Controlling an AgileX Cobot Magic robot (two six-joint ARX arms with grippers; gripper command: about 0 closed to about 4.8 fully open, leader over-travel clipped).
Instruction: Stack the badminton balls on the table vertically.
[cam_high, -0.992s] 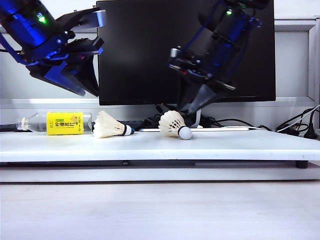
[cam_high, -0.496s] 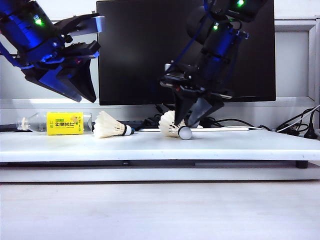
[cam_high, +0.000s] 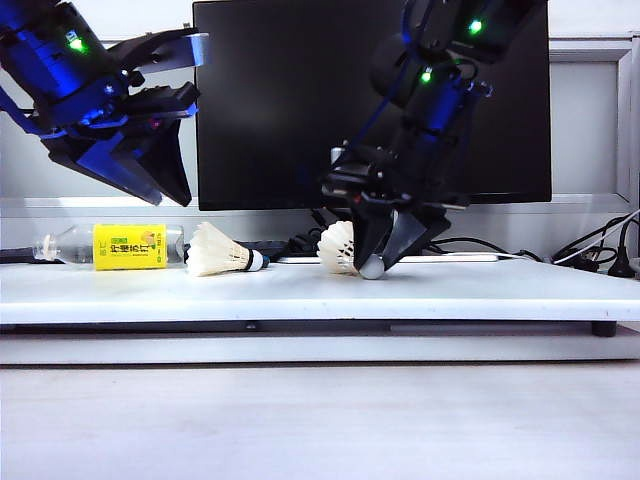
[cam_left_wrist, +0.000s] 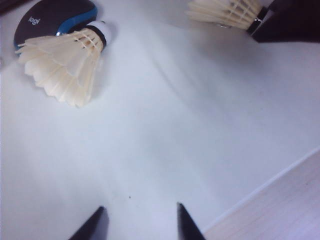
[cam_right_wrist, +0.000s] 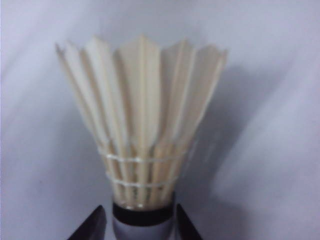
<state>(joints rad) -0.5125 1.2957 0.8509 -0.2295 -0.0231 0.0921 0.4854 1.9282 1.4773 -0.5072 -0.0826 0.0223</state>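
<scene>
Down at the table (cam_high: 300, 290) now with the right hand (cam_high: 385, 262), its two fingers parted and standing either side of the cork tip of the right shuttlecock (cam_right_wrist: 142, 130), nothing gripped yet as far as can be told. Best to close gently on the cork and dark band, not on the feathers, which look easy to crush. Then lift straight, keeping the skirt clear of the fingers. Left shuttlecock (cam_high: 220, 250) lying on its side just beside the blue mouse (cam_left_wrist: 52, 17), near the yellow-labelled bottle (cam_high: 115, 246). Left hand (cam_high: 160, 180) hanging above that shuttlecock, half open and empty. Probably wise to seat one cork squarely inside the other skirt, axes lined up.
</scene>
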